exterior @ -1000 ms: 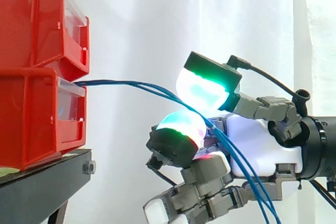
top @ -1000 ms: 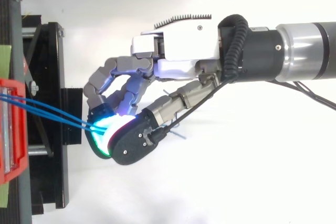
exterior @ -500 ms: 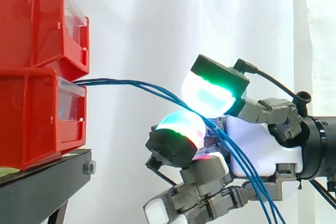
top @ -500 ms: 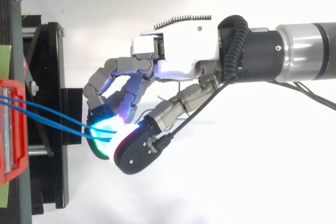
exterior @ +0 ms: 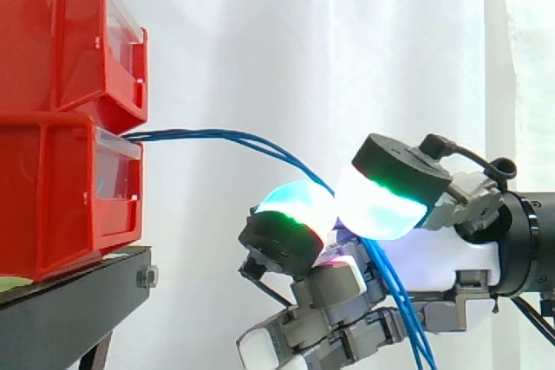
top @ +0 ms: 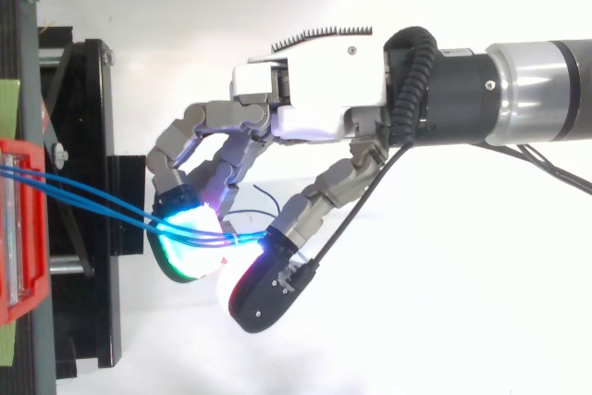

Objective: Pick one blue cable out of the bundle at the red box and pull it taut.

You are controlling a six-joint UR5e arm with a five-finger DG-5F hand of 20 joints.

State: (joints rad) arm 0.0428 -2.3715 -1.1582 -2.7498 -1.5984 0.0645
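A bundle of thin blue cables (exterior: 225, 138) comes out between the two stacked red bins (exterior: 52, 188) and sags to the right. In the top view the blue cables (top: 92, 205) leave the red box (top: 20, 238) and cross a cyan-glowing fingertip (top: 185, 242). My hand (exterior: 442, 253) is to the right of the bins with its fingers curled. The cables lie over that fingertip (exterior: 295, 205), pass behind the thumb pad (exterior: 381, 205), and hang down past the palm. From above, the thumb (top: 268, 275) stands off to one side of the fingertip. The hand (top: 314, 99) lies level.
The bins rest on a black stand (exterior: 69, 301) at the left, its frame (top: 92, 136) just beyond my fingertips. A white curtain (exterior: 260, 41) hangs behind. One loose cable end (top: 264, 193) curls up near the fingers.
The thumb has swung down and sideways off the top of the cyan fingertip, where it pressed the cables. The cables now spread across that fingertip. Arm and bins have not moved.
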